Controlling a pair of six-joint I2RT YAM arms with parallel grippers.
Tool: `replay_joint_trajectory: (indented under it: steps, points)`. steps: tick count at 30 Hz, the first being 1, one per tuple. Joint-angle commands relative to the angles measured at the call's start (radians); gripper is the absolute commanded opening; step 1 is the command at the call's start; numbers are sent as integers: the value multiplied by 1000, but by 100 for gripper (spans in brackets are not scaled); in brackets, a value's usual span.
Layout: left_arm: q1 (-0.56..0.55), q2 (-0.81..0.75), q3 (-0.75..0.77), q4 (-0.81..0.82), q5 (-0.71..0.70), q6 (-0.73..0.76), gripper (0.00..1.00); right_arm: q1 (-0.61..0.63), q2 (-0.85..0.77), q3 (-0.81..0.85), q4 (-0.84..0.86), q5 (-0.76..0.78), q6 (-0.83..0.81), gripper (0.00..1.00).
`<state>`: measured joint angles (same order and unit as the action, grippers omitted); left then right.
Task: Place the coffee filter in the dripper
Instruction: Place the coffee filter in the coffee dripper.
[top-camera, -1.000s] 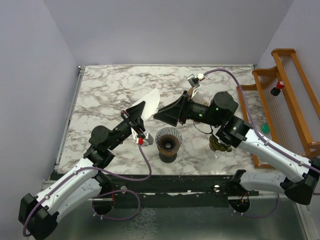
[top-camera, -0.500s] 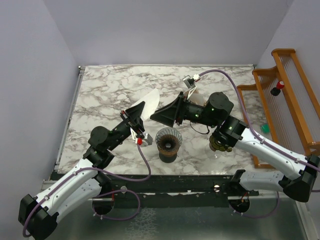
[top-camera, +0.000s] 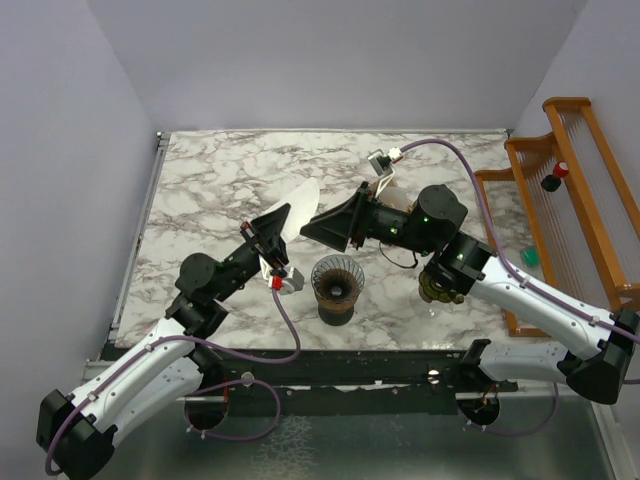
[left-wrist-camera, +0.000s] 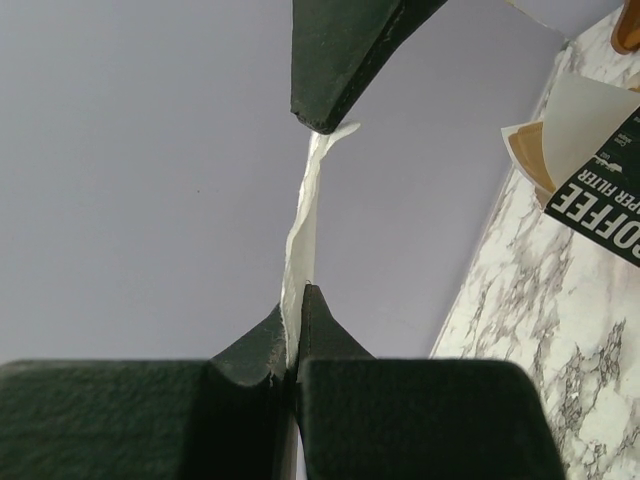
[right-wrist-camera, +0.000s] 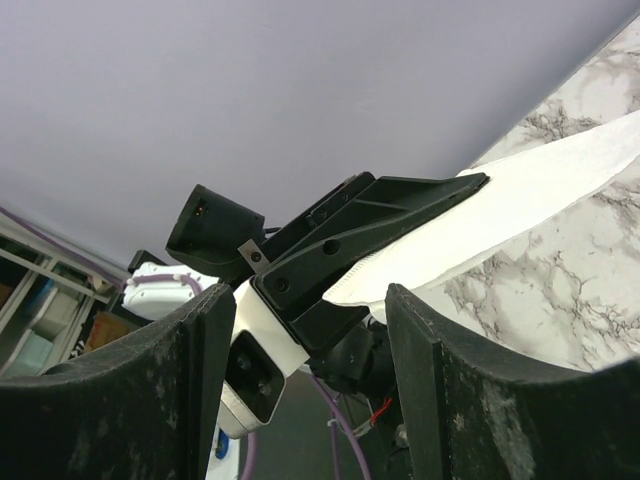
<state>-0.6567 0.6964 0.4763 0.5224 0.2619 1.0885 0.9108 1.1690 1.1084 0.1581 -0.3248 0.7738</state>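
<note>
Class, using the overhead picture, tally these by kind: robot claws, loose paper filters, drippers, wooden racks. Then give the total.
Claws: 2, left claw and right claw
Coffee filter: 1
Dripper: 1
Wooden rack: 1
Total: 5

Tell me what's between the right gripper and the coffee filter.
Nothing. The left wrist view shows a fingertip of the open right gripper right at the top edge of the coffee filter; no gap shows.
</note>
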Motion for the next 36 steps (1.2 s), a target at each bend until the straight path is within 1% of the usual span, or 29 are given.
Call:
replay_joint_trajectory:
  steps: [1,9,18,27,36]
  points:
    - [-2,-12,-10,16,36,-25,0,8,9,-16,33,29,-16,66]
    - [-2,-5,-6,16,44,-48,0,16,10,-19,36,36,-22,66]
    - [-3,3,12,16,39,-125,0,19,4,-31,52,52,-34,66]
    - [-3,10,25,16,73,-195,0,23,20,-17,57,66,-49,67]
    - [-3,8,22,16,109,-205,0,30,48,-5,66,82,-64,67]
